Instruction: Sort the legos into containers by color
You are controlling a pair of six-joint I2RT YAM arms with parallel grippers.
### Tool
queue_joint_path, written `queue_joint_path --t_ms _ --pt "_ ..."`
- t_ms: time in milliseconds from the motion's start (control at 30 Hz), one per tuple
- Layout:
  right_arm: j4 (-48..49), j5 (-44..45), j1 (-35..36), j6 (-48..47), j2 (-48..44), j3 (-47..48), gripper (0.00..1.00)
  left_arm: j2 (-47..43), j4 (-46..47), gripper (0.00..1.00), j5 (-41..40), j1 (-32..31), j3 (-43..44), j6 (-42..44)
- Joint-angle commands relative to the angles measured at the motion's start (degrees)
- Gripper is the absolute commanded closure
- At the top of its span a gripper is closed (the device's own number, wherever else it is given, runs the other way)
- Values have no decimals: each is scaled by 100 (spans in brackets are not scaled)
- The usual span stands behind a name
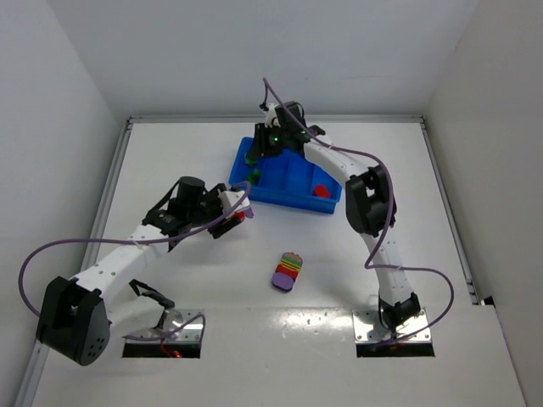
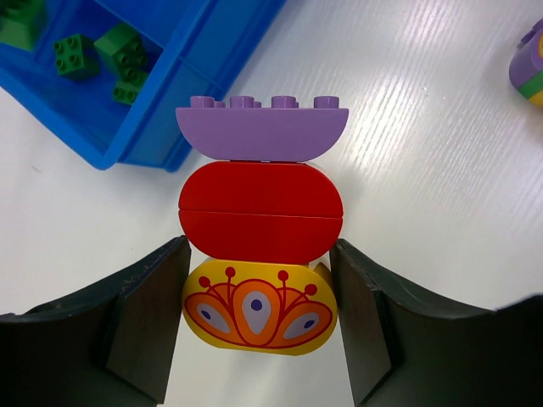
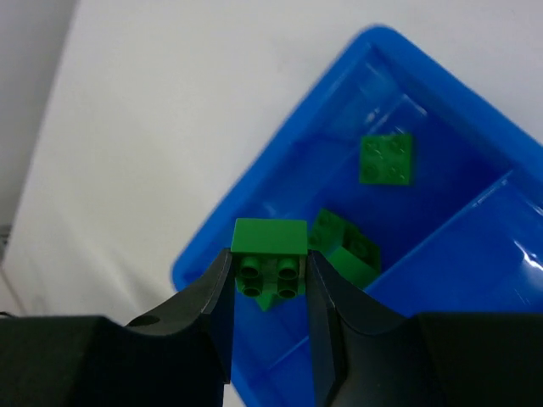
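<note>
**Both arms hold bricks: one over the tray, one just beside it**

The right end effector (image 3: 270,263) hangs over the blue tray (image 1: 282,201), above the compartment at its left end as the top view shows it. Its two dark fingers (image 3: 212,288) are drawn in narrow and pinch a single green brick (image 3: 270,244) from either side. Below it, in that same compartment, lie more green bricks (image 3: 387,158), one flat and apart, another tilted close under the held one. Whether the held brick touches them cannot be told. At the tray's opposite end, a red piece (image 1: 321,191) sits in the last compartment. The two middle compartments look bare blue from above.

The left end effector (image 2: 259,254) is held well above the white surface (image 1: 441,237), just beside the tray's near left corner. It grips a stack (image 2: 260,220) of joined bricks. The stack has a purple brick (image 2: 261,131) with its studs pointing away from the wrist, then red bricks (image 2: 260,212), then a yellow brick (image 2: 259,309) printed with an orange fan pattern. The fingers press the sides of the yellow brick and the lower red one (the opening is about as wide as the stack itself). The stack is lifted off the surface.

A second multicoloured clump (image 1: 288,270), purple at its base with yellow, red and green layers, lies loose on the surface. It is in front of the tray and well apart from both arms.
</note>
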Motion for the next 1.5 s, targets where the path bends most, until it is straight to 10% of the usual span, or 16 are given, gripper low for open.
queue_joint_path --t_ms 0,467,800,1467 --pt "-164 512 17 -296 55 116 94 -154 61 68 3 70 -8 -67" --pt "-15 -339 132 -376 -68 -139 23 13 122 68 -50 123 -8 56" --pt "1784 -3994 -482 925 -1315 -2212 28 -171 237 68 -50 123 -131 118" --pt "2112 -4674 17 1066 -1659 -3040 17 -224 343 68 214 176 105 118"
